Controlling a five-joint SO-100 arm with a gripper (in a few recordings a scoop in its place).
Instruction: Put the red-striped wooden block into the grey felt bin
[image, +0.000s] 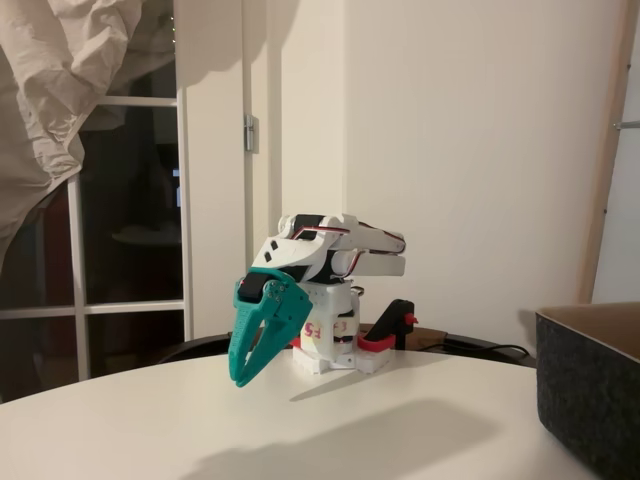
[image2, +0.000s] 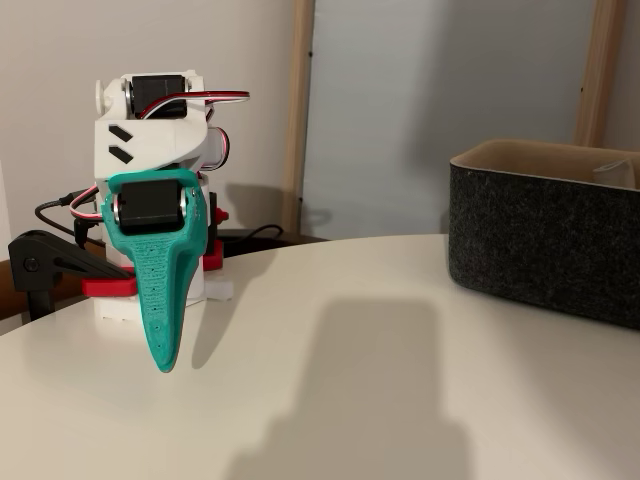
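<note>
My teal gripper (image: 241, 378) hangs folded down in front of the white arm base, its tip just above the white table (image: 300, 430). The jaws lie together with nothing between them; side on, the gripper (image2: 163, 364) looks like a single narrow blade. The grey felt bin (image: 592, 392) stands at the right edge of the table, well away from the gripper. Its tan lining shows along the rim of the bin (image2: 545, 250). The red-striped wooden block is out of view.
A red-and-black clamp (image: 392, 333) holds the arm base to the table's far edge; the same clamp (image2: 52, 275) sits to the left of the base. The round table (image2: 380, 380) spreads between gripper and bin. A wall and a window stand behind.
</note>
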